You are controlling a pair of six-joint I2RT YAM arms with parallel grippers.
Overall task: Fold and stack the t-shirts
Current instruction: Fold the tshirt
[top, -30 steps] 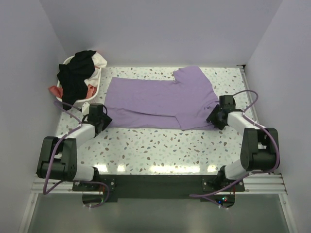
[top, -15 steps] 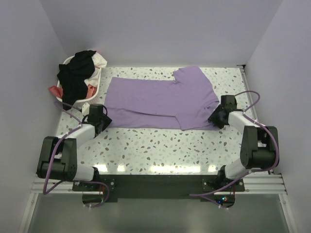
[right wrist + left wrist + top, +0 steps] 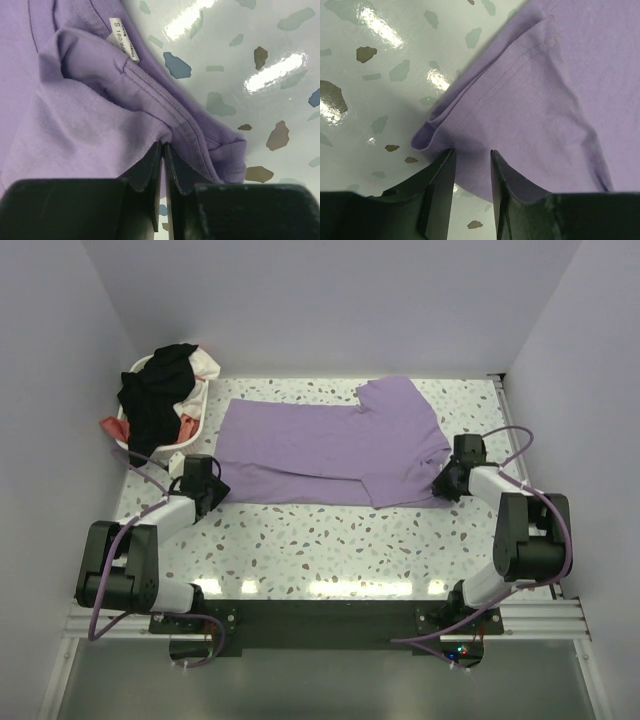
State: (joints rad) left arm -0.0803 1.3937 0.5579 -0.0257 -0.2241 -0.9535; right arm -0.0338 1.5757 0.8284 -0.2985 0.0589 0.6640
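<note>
**Lavender shirt spread out, near edge under both pincers**

The lavender t-shirt (image 3: 330, 452) lies spread across the middle of the speckled surface (image 3: 330, 535), with one side already doubled over on the right. It is thin, limp cloth. It will sag and drag the moment I lift it, so I judge the stitched hems and the ribbed collar to be the safest places to take hold.

My right pincer (image 3: 163, 147) is pressed together on a pucker of fabric at the collar edge, just beside the white neck label (image 3: 124, 39). My left pincer (image 3: 472, 155) sits at the shirt's near-left hem corner with its jaws apart. Cloth shows in the gap, and I see no pinch there yet.

Both holds need to lift evenly or the fold will skew.

Well off to the far left, the heap of other t-shirts (image 3: 160, 390) waits in the white basket (image 3: 203, 403).
</note>
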